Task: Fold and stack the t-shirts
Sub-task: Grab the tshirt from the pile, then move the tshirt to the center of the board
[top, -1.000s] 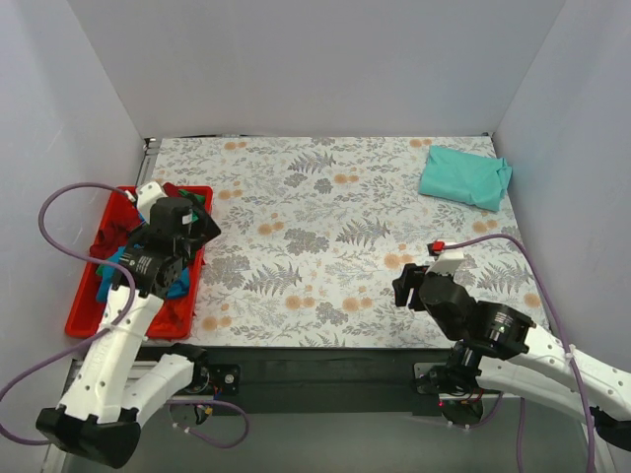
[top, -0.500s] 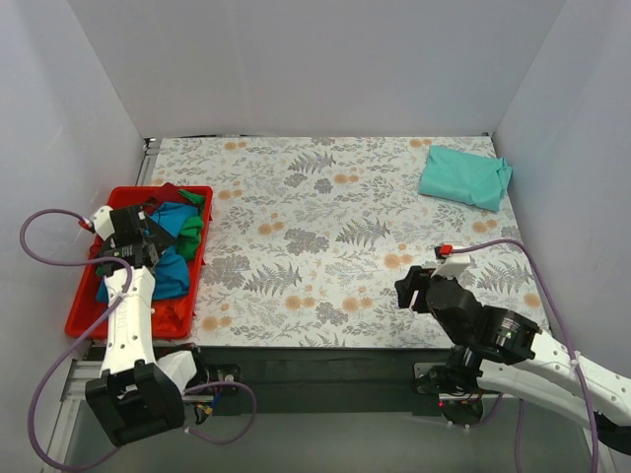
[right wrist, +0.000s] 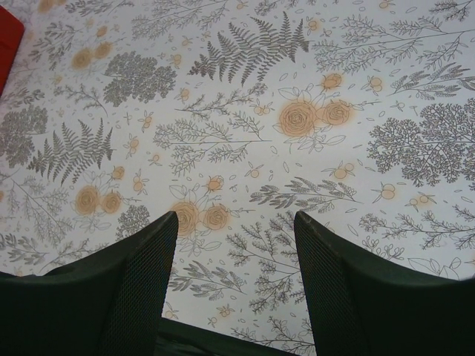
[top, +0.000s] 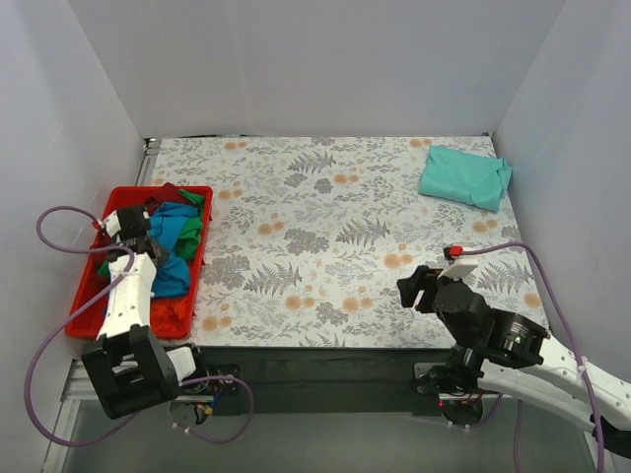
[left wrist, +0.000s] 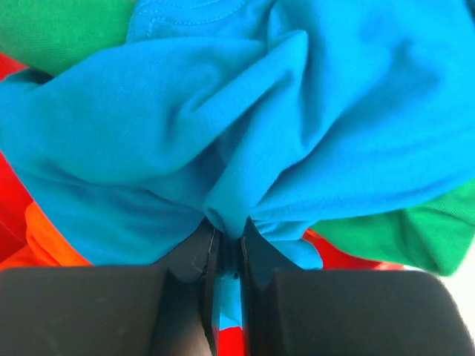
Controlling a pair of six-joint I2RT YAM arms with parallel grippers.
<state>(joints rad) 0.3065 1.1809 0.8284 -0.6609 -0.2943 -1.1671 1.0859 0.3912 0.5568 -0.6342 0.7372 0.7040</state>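
The left gripper (left wrist: 230,248) clamps a bunched fold of the blue t-shirt (left wrist: 312,126), its two dark fingers (left wrist: 189,297) drawn almost together with only a thin ridge of cloth between them. The fabric fans out from the pinch in deep creases and fills most of the left wrist view. A bright green t-shirt (left wrist: 419,230) shows beneath it at the right edge, and green shows again at the upper left corner (whether both patches belong to one garment cannot be told).

From above, the left arm reaches over the red tray (top: 84,317), which sits at the left edge of the table (top: 325,197). The blue shirt lies heaped inside the tray, touching the green one on its right side. A dark red t-shirt (top: 168,190) peeks out at the tray's far end. A purple cable (top: 54,222) loops from the wrist out past the tray's left rim.

A mint green t-shirt (top: 463,175) lies flattened in the table's far right corner, well apart from the tray. The right gripper (right wrist: 236,222) hangs over the flowered tabletop near the front right, its fingers spread wide with nothing between them, only the leaf-and-blossom print showing in the gap.
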